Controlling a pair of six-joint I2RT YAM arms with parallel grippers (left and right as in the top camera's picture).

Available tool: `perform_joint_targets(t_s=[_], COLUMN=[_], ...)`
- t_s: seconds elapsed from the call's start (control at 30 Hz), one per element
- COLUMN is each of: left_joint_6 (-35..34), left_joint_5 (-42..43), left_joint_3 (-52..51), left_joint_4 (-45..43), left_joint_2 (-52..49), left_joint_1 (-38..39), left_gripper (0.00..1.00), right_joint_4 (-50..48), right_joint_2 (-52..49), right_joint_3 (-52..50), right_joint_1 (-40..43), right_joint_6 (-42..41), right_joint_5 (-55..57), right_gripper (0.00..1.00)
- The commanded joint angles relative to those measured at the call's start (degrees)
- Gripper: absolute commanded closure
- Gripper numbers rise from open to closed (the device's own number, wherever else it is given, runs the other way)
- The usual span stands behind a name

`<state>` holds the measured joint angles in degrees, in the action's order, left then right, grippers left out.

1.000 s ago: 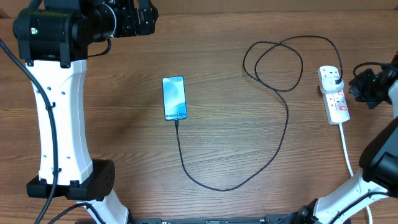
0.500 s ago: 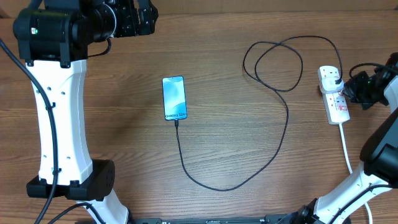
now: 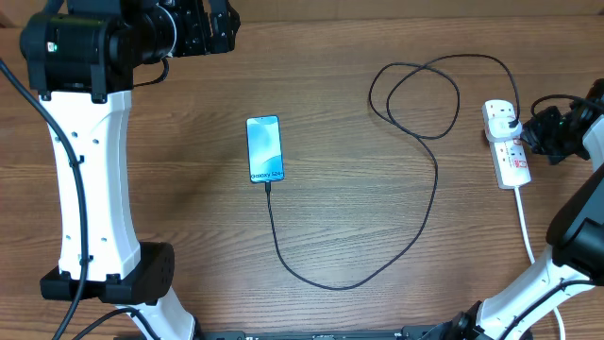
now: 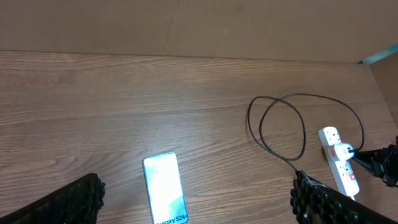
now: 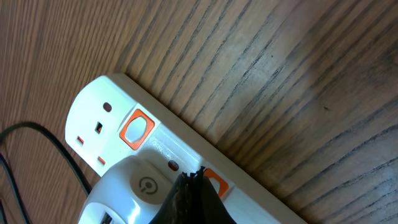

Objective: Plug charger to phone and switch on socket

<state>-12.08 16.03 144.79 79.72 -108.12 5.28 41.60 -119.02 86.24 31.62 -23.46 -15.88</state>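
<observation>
Phone (image 3: pixel 265 148) lies flat mid-bench, a little left of centre, screen up. Its long axis runs far edge to near edge, with the lettering end toward the near edge. Charger (image 3: pixel 435 189) meets that near short end and looks plugged in. From there it sweeps toward the near edge, then curves back to two loops by the far right corner. Socket (image 3: pixel 505 142) sits by the right edge of the bench (image 3: pixel 349 57), long axis roughly far-to-near with a slight slant. Its white cord leaves toward the near edge, and the charger's plug (image 5: pixel 127 190) is seated in its second outlet. Right gripper (image 5: pixel 194 193) has its jaws clenched on nothing, tip right at the second switch (image 5: pixel 214 180) and partly hiding it; contact can't be confirmed. The first switch (image 5: pixel 137 129) is in clear view. Left gripper (image 3: pixel 219 24) hangs over the far left corner, jaws released and empty. Judged handling: the socket is light rigid plastic and likely to skid or tip, so push straight down on the rocker rather than grip it. The charger is limp and snag-prone, the phone slim and slick. Remaining step looks like the switch press only.
</observation>
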Motion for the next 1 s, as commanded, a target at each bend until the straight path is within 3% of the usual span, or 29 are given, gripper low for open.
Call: perform_joint_targets(t_s=[0.0, 0.5, 0.97], left_joint_6=[-0.2, -0.2, -0.2], left_joint_5=[-0.1, -0.1, -0.1], left_joint_3=[0.7, 0.7, 0.7], left_joint_4=[-0.2, -0.2, -0.2], left_joint_2=[0.1, 0.1, 0.1], left_joint_1=[-0.1, -0.1, -0.1], left_gripper=[0.0, 0.0, 0.01], right_joint_4=[0.0, -0.1, 4.6], right_joint_2=[-0.7, -3.3, -4.1], right_joint_3=[-0.5, -0.8, -0.8], right_joint_1=[-0.2, -1.6, -3.4], right_joint_6=[-1.0, 2.8, 1.0], right_joint_5=[-0.2, -0.1, -0.1], right_gripper=[0.96, 0.96, 0.96])
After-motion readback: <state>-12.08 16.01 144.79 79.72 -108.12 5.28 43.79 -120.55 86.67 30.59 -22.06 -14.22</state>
